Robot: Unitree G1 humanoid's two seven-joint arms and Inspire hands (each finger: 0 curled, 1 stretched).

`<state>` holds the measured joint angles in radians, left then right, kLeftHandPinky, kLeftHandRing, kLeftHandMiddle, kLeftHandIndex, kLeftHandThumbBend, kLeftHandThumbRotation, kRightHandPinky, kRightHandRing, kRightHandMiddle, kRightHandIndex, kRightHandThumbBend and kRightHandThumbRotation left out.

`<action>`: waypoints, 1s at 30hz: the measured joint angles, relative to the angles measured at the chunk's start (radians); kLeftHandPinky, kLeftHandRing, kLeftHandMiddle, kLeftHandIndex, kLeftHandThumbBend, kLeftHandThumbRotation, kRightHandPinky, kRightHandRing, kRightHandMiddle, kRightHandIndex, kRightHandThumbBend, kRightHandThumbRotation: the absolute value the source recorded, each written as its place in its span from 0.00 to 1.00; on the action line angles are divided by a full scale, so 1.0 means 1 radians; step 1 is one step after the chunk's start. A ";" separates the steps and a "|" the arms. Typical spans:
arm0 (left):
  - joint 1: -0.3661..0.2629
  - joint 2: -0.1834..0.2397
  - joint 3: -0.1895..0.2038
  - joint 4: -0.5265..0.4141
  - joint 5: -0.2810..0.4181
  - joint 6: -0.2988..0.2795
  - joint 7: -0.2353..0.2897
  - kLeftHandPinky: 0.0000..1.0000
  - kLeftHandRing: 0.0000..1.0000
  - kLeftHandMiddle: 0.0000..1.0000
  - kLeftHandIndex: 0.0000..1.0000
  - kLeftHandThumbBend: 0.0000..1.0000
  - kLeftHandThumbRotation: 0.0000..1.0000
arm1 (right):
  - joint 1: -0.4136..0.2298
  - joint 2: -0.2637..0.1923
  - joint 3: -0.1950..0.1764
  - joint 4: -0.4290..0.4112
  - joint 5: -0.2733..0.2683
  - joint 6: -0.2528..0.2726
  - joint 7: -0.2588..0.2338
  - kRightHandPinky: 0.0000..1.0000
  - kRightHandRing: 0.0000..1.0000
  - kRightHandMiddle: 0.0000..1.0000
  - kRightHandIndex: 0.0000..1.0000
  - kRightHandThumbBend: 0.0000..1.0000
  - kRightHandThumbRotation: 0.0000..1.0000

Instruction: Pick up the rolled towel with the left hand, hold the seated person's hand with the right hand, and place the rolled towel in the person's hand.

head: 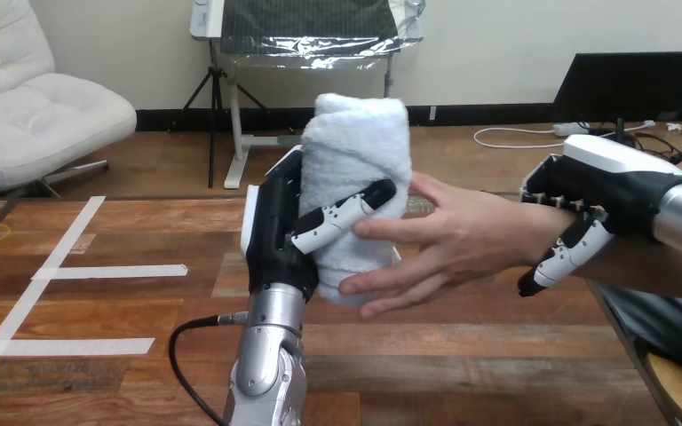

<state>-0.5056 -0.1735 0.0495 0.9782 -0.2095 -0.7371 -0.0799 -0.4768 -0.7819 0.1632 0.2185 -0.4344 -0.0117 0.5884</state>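
At centre, our left hand (275, 232) grips the rolled towel (355, 146) against the person's hand (462, 240); our right hand (606, 188) clasps their wrist (522, 232); we should release next.

White, fluffy rolled towel (355, 160), bound into a thick cylinder, standing upright above the desk (462, 355), clasped from its left side in the left hand (275, 232), the person's hand (448, 244) open, fingers spread against the towel's right side, wrist clasped by the right hand (606, 191)
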 measured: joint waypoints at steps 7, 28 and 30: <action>-0.009 -0.001 -0.001 0.023 -0.017 -0.014 -0.005 0.29 0.34 0.40 0.43 0.64 0.00 | -0.003 0.009 0.003 -0.002 0.002 0.000 0.002 0.21 0.28 0.35 0.39 0.93 0.09; -0.009 -0.002 -0.003 0.068 -0.036 -0.024 0.004 0.30 0.34 0.41 0.43 0.66 0.00 | -0.003 0.032 0.003 -0.002 0.003 -0.030 0.002 0.22 0.28 0.34 0.36 0.95 0.10; -0.009 -0.002 -0.004 0.068 -0.035 -0.024 0.005 0.30 0.35 0.41 0.43 0.67 0.00 | -0.003 0.034 0.003 -0.002 0.003 -0.032 0.002 0.22 0.28 0.34 0.36 0.95 0.10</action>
<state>-0.5146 -0.1756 0.0455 1.0462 -0.2446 -0.7613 -0.0753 -0.4799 -0.7484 0.1664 0.2163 -0.4315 -0.0438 0.5903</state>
